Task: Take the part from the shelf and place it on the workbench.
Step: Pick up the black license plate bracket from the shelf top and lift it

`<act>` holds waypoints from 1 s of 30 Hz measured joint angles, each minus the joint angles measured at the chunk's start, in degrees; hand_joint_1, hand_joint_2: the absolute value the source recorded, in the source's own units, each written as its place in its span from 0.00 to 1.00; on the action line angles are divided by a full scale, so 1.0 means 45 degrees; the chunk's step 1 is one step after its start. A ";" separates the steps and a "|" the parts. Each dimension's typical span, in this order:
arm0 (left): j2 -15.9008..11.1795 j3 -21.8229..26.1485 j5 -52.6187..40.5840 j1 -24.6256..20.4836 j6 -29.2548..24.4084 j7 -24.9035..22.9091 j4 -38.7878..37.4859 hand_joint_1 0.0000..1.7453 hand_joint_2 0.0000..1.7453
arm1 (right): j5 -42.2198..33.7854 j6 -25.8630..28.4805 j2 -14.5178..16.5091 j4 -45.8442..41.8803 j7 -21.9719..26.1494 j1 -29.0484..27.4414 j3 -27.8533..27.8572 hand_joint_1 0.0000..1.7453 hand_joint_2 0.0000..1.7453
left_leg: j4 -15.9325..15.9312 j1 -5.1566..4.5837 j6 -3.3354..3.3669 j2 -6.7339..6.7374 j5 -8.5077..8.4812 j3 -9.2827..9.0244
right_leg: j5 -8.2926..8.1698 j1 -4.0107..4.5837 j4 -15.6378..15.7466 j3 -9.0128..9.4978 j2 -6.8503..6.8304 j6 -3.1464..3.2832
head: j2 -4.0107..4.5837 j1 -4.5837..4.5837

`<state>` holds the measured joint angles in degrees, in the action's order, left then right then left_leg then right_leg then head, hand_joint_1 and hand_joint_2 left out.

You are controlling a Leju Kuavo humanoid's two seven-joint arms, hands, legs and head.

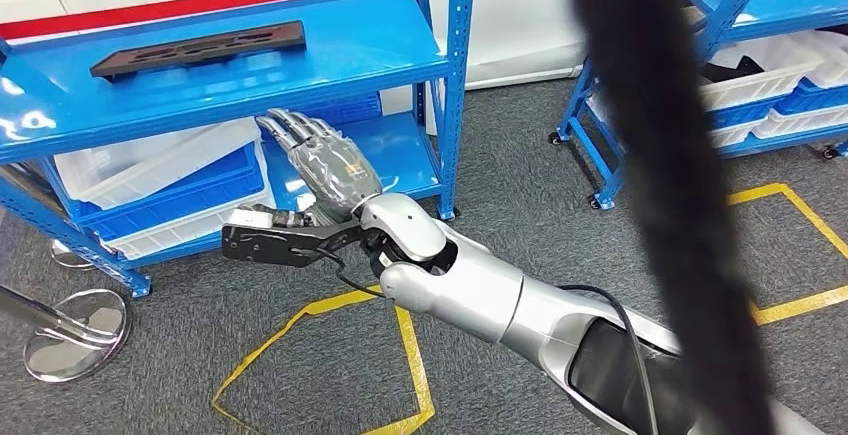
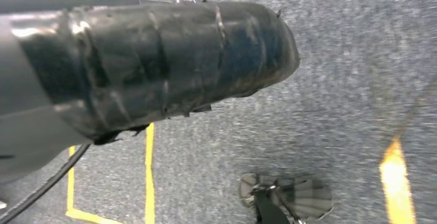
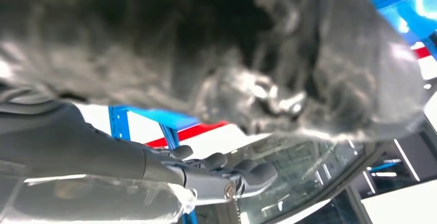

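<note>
Head view
- Part [image 1: 200, 50]: a flat, dark, long piece. It lies on the top board of the blue shelf [image 1: 350, 55], near the back and well off to the left.
- Right hand [image 1: 320, 160]: it is out in front of the shelf, just under the top board. The fingers are straight and apart and hold nothing. It does not touch the part.
- Right arm [image 1: 480, 295]: silver, it comes in from the low right corner and points to the shelf.
- Bins [image 1: 160, 185]: white and blue ones sit on the low board, to the left of the hand.
- Floor [image 1: 520, 205]: grey carpet with yellow tape lines [image 1: 410, 345].
- Round metal foot [image 1: 75, 333]: shiny, on the floor at the left.
- Second shelf [image 1: 600, 145]: blue, on the right, with white bins on it.
- Black blurry strip [image 1: 670, 185]: it runs down the picture on the right. I cannot tell what it is.

Left wrist view
- Left hand [image 2: 154, 64]: a big dark ribbed shape over the grey carpet. I cannot tell if the fingers are apart or together.
- Tape: a yellow line on the carpet under the hand.

Right wrist view
- Right hand: the dark fingers [image 3: 257, 172] stick out straight, with nothing in them.
- Shelf: a blue post stands behind the hand.
- Blurry dark shape [image 3: 232, 44]: it covers the top part, too fuzzy to tell.
</note>
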<state>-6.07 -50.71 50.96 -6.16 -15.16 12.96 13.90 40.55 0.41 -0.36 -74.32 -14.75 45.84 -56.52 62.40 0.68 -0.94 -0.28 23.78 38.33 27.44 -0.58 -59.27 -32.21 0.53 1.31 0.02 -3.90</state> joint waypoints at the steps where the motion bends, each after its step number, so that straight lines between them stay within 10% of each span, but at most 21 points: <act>1: -0.0004 0.0000 0.0001 -0.0022 -0.0006 0.0010 0.0000 0.00 0.00 | -0.0101 -0.0077 0.0001 -0.0001 0.0010 0.0024 0.0000 0.00 0.00 | -0.0520 -0.0032 0.0064 0.0000 -0.0094 -0.0248 | 0.0047 0.0018 0.0002 0.0026 0.0003 -0.0054 | 0.0000 0.0012; 6: -0.0001 0.0000 0.0013 -0.0002 -0.0041 0.0055 -0.0001 0.00 0.00 | -0.0740 -0.0412 0.0024 -0.0007 0.0033 0.0121 0.0016 0.00 0.00 | -0.0977 -0.0008 0.0385 -0.0007 0.0190 -0.0622 | 0.0374 0.0086 -0.0302 -0.0042 -0.0023 -0.0343 | 0.0000 0.0011; 11: -0.0002 0.0000 0.0017 -0.0030 -0.0058 0.0053 -0.0004 0.00 0.00 | -0.0873 -0.0478 0.0032 0.0069 -0.0009 0.0199 0.0024 0.00 0.00 | -0.1003 0.0013 0.0624 -0.0028 0.0436 -0.0928 | 0.1220 0.0078 -0.3678 -0.2159 -0.0060 -0.0405 | 0.0000 -0.0001; 15: -0.0006 0.0000 0.0017 0.0009 -0.0057 0.0053 -0.0004 0.00 0.00 | -0.0870 -0.0526 0.0032 0.0214 -0.0077 0.0232 0.0024 0.00 1.00 | -0.0878 -0.0012 0.0528 -0.0088 0.0800 -0.1265 | -0.0696 0.0076 -0.1330 -0.1561 -0.0058 -0.0281 | 0.0000 0.0005; 21: 0.0015 0.0000 0.0005 -0.0018 -0.0050 0.0066 -0.0003 0.00 0.00 | -0.0896 -0.0618 0.0068 0.0376 -0.0078 0.0334 0.0024 0.00 1.00 | -0.0621 -0.0031 0.0156 -0.0078 0.1110 -0.1139 | -0.0702 0.0062 -0.0133 -0.0988 0.0010 0.0014 | 0.0000 0.0084; 26: 0.0018 -0.0002 -0.0029 -0.0026 -0.0023 0.0115 -0.0005 0.00 0.00 | -0.0884 -0.0680 0.0075 0.0624 -0.0047 0.0445 0.0024 0.00 1.00 | 0.2560 0.0020 -0.0067 -0.0017 0.2089 0.0741 | -0.0522 0.0017 -0.0068 -0.0704 -0.0029 0.0176 | 0.0000 0.0159; 30: 0.0016 -0.0005 -0.0092 0.0004 0.0002 0.0113 -0.0005 0.00 0.00 | -0.0720 -0.0687 0.0075 0.0885 -0.0023 0.0479 0.0024 0.00 1.00 | 0.0315 0.0018 0.0008 -0.0007 0.0348 0.0074 | -0.0300 0.0018 -0.0064 -0.0401 0.0016 0.0091 | 0.0000 0.0157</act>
<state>-6.00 -50.73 50.54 -6.15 -15.15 13.47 13.88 37.31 -2.68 -0.02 -70.34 -14.85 47.99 -56.41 63.82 0.76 -0.90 -0.32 25.35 38.67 26.09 -0.50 -59.56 -34.01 0.61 1.72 0.02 -3.20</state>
